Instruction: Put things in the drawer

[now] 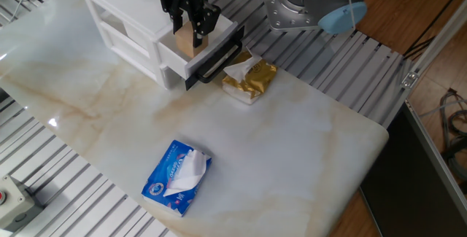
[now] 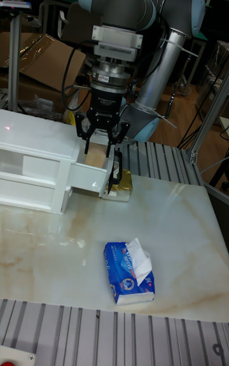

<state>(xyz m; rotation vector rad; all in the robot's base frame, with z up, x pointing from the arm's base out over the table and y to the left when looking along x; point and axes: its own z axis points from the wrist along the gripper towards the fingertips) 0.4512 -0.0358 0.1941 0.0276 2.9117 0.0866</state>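
Note:
The white drawer (image 1: 211,41) of the small cabinet (image 1: 120,7) stands pulled out, its black bar handle facing front right. My gripper (image 1: 188,31) hangs over the drawer's opening, shut on the light-tan wooden cube block (image 1: 185,42). The block's lower part sits low inside the drawer, between the fingers. In the tall fixed view the gripper (image 2: 99,145) holds the block (image 2: 95,155) just behind the drawer front (image 2: 83,176). Whether the block touches the drawer floor is hidden.
A gold tissue pack (image 1: 249,79) lies right beside the drawer handle. A blue tissue pack (image 1: 179,177) lies nearer the front of the marble table (image 1: 306,142). The arm's base (image 1: 295,4) stands at the back.

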